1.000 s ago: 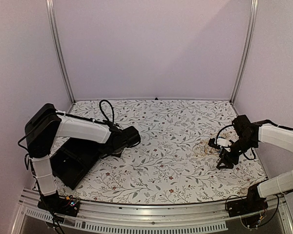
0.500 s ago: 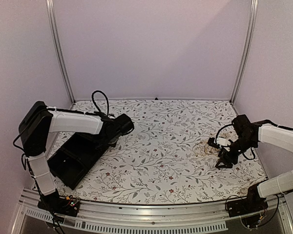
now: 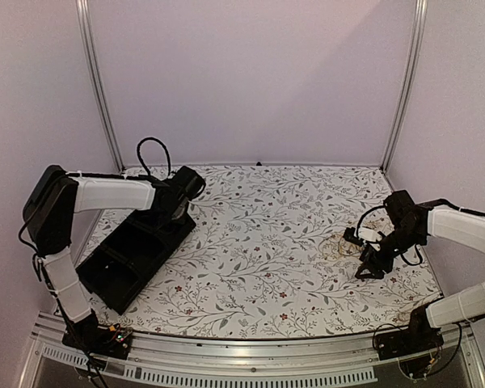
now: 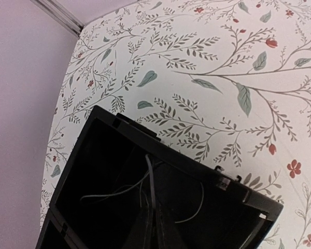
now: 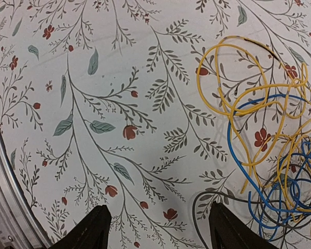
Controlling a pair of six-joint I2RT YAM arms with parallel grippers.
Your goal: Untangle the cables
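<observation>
Standing wide apart, the two fingers of the right gripper (image 5: 163, 234) hold nothing; only flowered cloth and a dark strand of cable show between them in the right wrist view. Toward 2 o'clock of that gripper lie the cables (image 5: 269, 150), one loose tangle flat on the table (image 5: 93, 104). It is yellow in its outermost loops, blue among and under those, and dark at its near edge. The nearest dark strand comes close to the right-hand finger, and whether they touch cannot be told. From above, the right gripper (image 3: 370, 265) hangs low over the right side of the table (image 3: 267, 242), with the cables (image 3: 339, 246) just beside it at about 10 o'clock.

The left gripper (image 4: 155, 225) is closed, its dark fingers pressed together above the black bin (image 4: 197, 163). One of the pale wires (image 4: 150, 176) runs from the fingertips toward 12 o'clock; whether it is pinched between them cannot be told. Others curve across the bin floor at 9 o'clock and 3 o'clock of it. In the top view the left gripper (image 3: 171, 217) points down into the far end of the black bin (image 3: 105, 275). The bin lies slantwise on the table's left side, well apart from the cables.
</observation>
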